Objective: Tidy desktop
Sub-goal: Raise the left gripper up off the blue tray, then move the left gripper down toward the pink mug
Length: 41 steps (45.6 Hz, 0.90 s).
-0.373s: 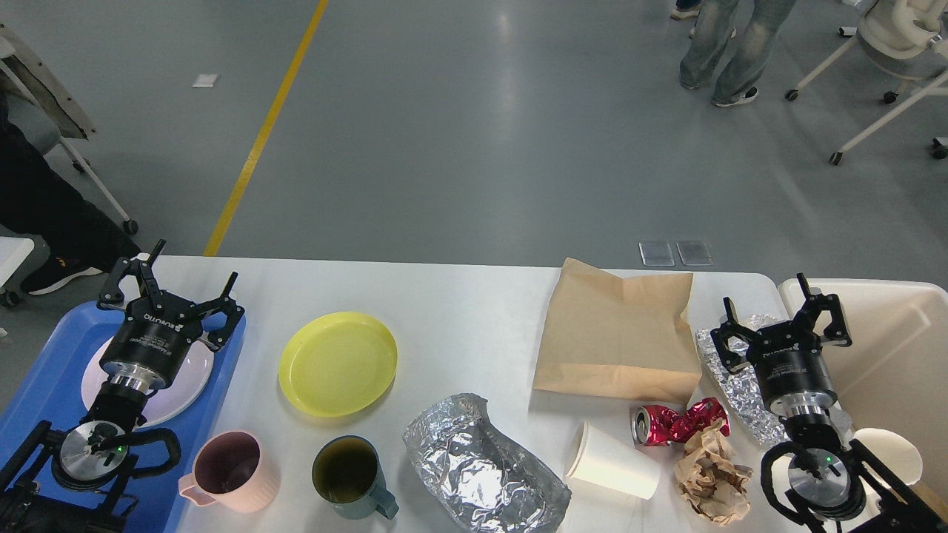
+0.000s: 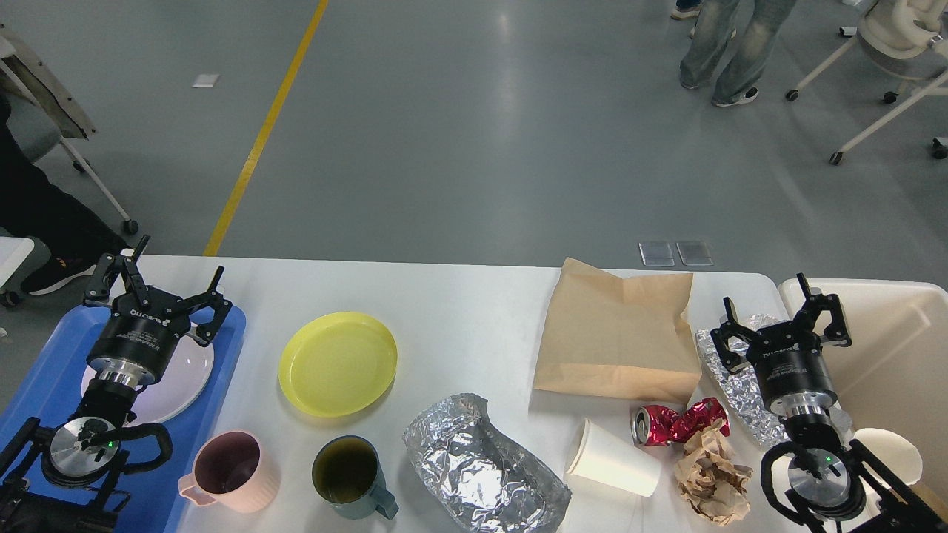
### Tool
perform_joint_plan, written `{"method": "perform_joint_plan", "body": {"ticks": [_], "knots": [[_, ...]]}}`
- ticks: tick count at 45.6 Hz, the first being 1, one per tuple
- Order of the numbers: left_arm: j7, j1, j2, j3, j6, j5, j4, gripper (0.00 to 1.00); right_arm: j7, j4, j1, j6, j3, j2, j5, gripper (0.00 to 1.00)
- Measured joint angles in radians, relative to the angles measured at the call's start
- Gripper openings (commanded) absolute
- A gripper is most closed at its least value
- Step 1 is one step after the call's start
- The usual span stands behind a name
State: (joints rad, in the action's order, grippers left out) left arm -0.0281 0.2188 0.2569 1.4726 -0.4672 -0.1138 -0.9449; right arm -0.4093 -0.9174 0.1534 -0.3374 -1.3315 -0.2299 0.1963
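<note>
The white desktop [image 2: 459,311] holds a yellow plate [image 2: 338,363], a pink mug [image 2: 228,471], a teal mug [image 2: 349,475], a crumpled foil tray [image 2: 481,466], a brown paper bag [image 2: 618,329], a white paper cup [image 2: 613,459], a crushed red can [image 2: 678,422], a crumpled brown paper ball [image 2: 711,474] and a foil sheet [image 2: 729,377]. My left gripper [image 2: 159,270] is open and empty above the blue tray [image 2: 44,370], over a white plate [image 2: 174,374]. My right gripper [image 2: 778,311] is open and empty above the foil sheet, next to the cream bin [image 2: 889,348].
The cream bin stands off the table's right end and holds a white round object [image 2: 889,448]. The blue tray lies at the table's left end. A person's legs [image 2: 729,48] and wheeled chairs [image 2: 881,66] stand on the floor far beyond the table.
</note>
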Motion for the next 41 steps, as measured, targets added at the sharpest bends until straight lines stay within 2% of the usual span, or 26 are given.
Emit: {"method": "perform_joint_plan", "body": {"ticks": [10, 18, 24, 29, 34, 36, 41], "knots": [[-0.01, 0.011, 0.133, -0.095, 0.002, 0.004, 0.003, 0.97, 0.0, 0.001, 0.0, 0.0, 0.0, 0.0, 0.0, 1.0], [-0.012, 0.176, 0.317, -0.366, 0.006, 0.008, 0.064, 0.97, 0.0, 0.002, 0.0, 0.0, 0.0, 0.0, 0.0, 1.0], [-0.003, 0.364, 0.473, -0.693, 0.001, 0.006, 0.089, 0.97, 0.0, 0.001, 0.0, 0.0, 0.0, 0.0, 0.0, 1.0], [-0.005, 0.606, 0.556, -1.056, -0.001, 0.005, 0.091, 0.97, 0.001, 0.0, 0.0, 0.0, 0.0, 0.0, 0.0, 1.0], [0.0, 0.851, 0.582, -1.404, -0.014, 0.004, 0.09, 0.97, 0.001, 0.0, 0.0, 0.0, 0.0, 0.0, 0.0, 1.0], [0.002, 1.002, 0.578, -1.62, -0.032, 0.003, 0.087, 0.97, 0.001, 0.0, 0.0, 0.0, 0.0, 0.0, 0.0, 1.0], [0.003, 1.24, 0.525, -1.927, -0.06, 0.003, 0.076, 0.97, 0.001, 0.0, 0.0, 0.0, 0.0, 0.0, 0.0, 1.0]]}}
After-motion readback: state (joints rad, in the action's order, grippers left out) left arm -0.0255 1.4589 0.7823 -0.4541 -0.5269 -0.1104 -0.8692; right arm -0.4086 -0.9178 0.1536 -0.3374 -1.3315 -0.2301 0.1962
